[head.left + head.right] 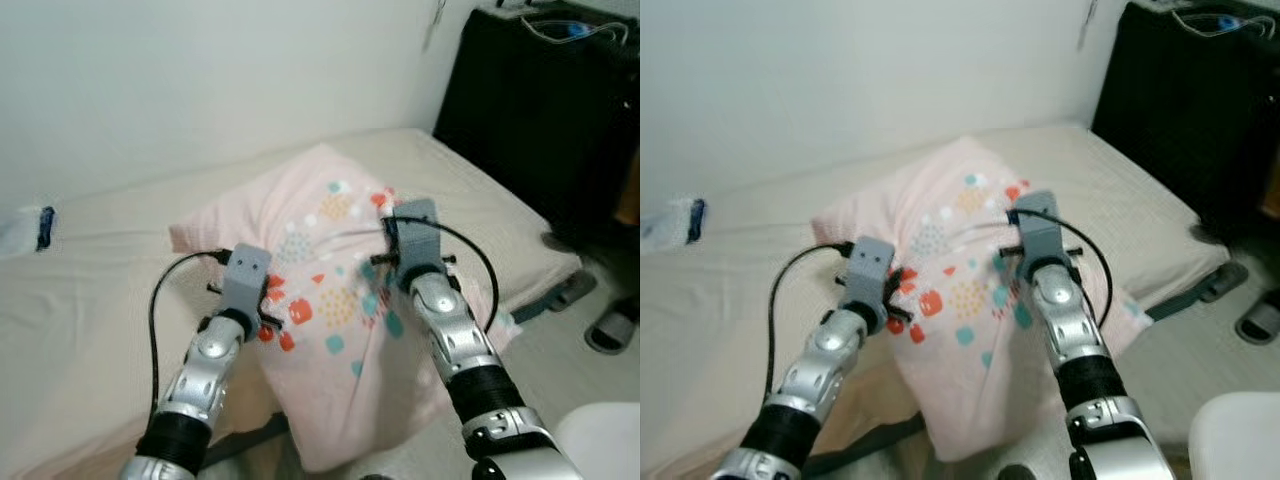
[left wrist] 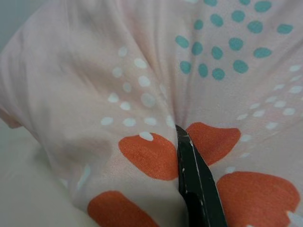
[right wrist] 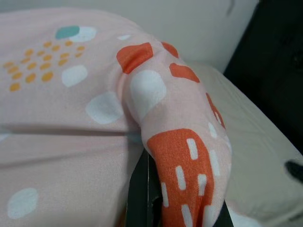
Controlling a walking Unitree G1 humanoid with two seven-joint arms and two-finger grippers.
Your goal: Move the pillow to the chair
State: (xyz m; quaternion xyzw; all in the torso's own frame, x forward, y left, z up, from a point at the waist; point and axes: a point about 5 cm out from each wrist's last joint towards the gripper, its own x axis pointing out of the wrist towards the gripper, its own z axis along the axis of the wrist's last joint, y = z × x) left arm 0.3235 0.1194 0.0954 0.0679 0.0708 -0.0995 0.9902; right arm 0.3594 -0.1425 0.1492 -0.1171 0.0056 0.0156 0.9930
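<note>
You are looking down at a bed [image 1: 90, 300] with a plain beige sheet, set against a white wall [image 1: 200, 70]; a tall black cabinet [image 1: 540, 110] stands at the bed's far right end, and dark slippers [image 1: 590, 310] lie on the pale floor below it. A small white and blue object [image 1: 30, 228] rests on the sheet at the far left, too blurred to identify. A rounded white shape [image 1: 605, 440] sits at the lower right corner, cut off by the frame edge, so you cannot tell what it is. The pillow [image 1: 330, 300], pink with orange, teal and white patterns, is held up over the bed's front edge, its lower end hanging past the mattress. Both sets of black fingers are buried in the fabric in the head views. The left hand [image 2: 182, 142] meets the pillow on its left side; in the left wrist view you see a single finger [image 2: 196, 184] pressed into a crease beside an orange patch, the other finger hidden, so you cannot tell its opening. The right hand [image 3: 149, 161] is clamped on the pillow's right side, with a fold of cloth bunched tight between its fingers [image 3: 139, 194].
</note>
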